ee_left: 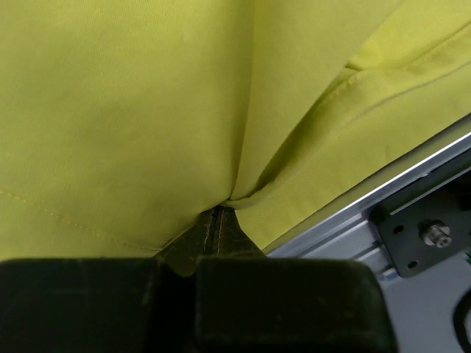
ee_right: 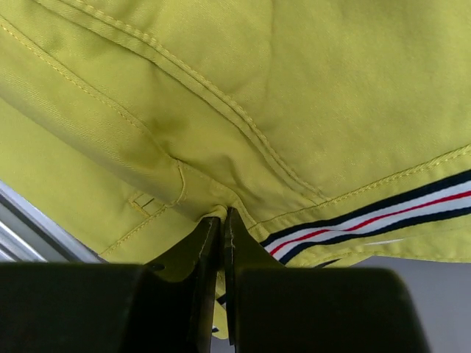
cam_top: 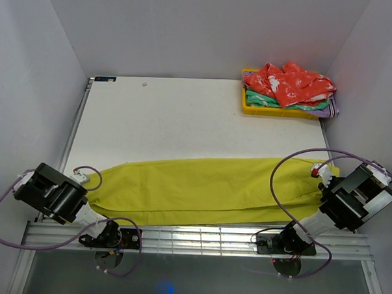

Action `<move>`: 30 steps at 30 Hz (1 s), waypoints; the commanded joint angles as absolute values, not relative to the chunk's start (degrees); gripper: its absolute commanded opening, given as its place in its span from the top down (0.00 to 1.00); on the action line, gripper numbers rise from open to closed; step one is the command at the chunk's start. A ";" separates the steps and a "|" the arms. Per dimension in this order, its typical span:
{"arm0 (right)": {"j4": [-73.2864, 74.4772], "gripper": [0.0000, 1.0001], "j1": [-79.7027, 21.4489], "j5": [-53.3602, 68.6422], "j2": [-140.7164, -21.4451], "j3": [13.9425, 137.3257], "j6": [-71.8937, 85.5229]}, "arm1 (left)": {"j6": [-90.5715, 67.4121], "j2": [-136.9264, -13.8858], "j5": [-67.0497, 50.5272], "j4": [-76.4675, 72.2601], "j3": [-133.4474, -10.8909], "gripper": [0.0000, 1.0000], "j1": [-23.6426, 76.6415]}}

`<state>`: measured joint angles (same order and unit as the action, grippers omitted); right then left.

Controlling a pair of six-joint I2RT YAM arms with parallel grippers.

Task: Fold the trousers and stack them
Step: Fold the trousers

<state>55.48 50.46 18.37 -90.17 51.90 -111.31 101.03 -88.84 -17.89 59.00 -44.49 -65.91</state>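
The mustard yellow-green trousers [cam_top: 207,190] lie stretched out left to right along the near edge of the white table, legs folded together. My left gripper [cam_top: 87,201] is shut on the trousers' leg-end cloth [ee_left: 147,132] at the left. My right gripper [cam_top: 326,181] is shut on the waistband [ee_right: 243,132] at the right end, where the striped lining strip [ee_right: 368,220] shows. Both sets of fingertips are buried in cloth.
A yellow tray [cam_top: 276,110] at the far right corner holds a red patterned garment [cam_top: 286,82] on top of a green one [cam_top: 263,100]. An aluminium rail [cam_top: 198,238] runs along the near table edge, also seen in the left wrist view [ee_left: 383,198]. White walls enclose three sides.
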 commanded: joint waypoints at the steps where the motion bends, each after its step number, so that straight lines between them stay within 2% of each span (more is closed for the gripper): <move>1: 48.78 0.92 46.60 19.24 -92.90 56.24 -107.68 | 88.80 -94.12 -25.39 36.74 -49.01 1.00 -57.23; 5: 48.87 0.92 44.21 21.00 -94.65 60.46 -103.10 | 76.67 -97.82 -29.35 37.53 -59.11 1.00 -49.94; 11: 49.39 0.92 42.98 21.10 -96.94 64.60 -99.76 | 69.79 -105.99 -29.27 40.16 -75.03 1.00 -45.01; 21: 47.90 0.92 43.07 18.54 -95.98 60.03 -100.90 | 67.95 -110.30 -27.16 41.49 -79.10 1.00 -39.03; 30: 53.77 0.92 42.98 22.14 -95.19 65.30 -100.19 | 65.38 -107.94 -30.75 43.32 -85.86 1.00 -38.50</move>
